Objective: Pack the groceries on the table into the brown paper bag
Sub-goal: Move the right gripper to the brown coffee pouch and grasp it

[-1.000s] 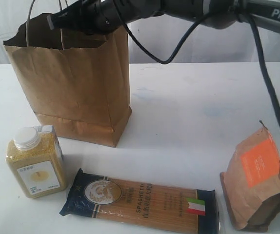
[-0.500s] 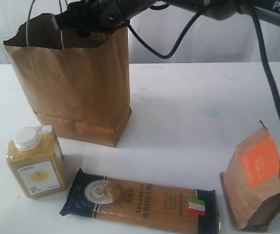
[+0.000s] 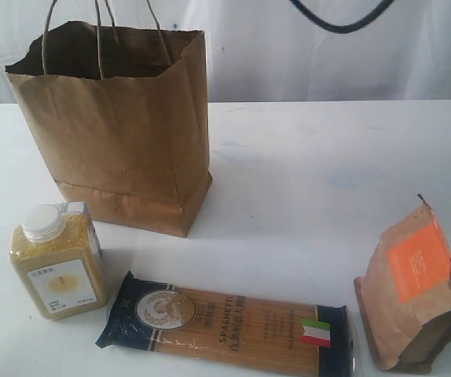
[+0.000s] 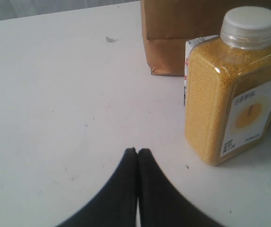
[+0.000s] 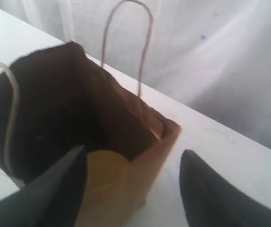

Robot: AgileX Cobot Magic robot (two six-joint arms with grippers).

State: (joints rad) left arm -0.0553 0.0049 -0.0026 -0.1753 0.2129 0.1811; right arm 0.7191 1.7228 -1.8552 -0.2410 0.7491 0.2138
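The brown paper bag [image 3: 123,141] stands upright and open towards the back left corner of the counter [image 3: 312,173], its cord handles [image 3: 100,55] looping up over the mouth. In front of it, near the front left corner, the yellow-grain bottle [image 3: 56,263] stands on its base with a small carton [image 4: 188,71] tucked just behind it. The spaghetti packet [image 3: 225,322] lies flat along the front edge, and the orange-labelled pouch [image 3: 410,294] sits at the front right corner, well apart from the bag. The right jaws are apart and empty, hanging above the bag's mouth. The left jaws are pressed together, holding nothing, low over the counter beside the bottle. We judge the packing unfinished, with the next pick due. To do it well, we would take the item nearest the free arm, probably the pouch, and grip it across its narrow folded top. We would carry it in between the handles, not through a loop, and lower it well inside before letting go, since the light bag could tip. The long packet should go in end first.
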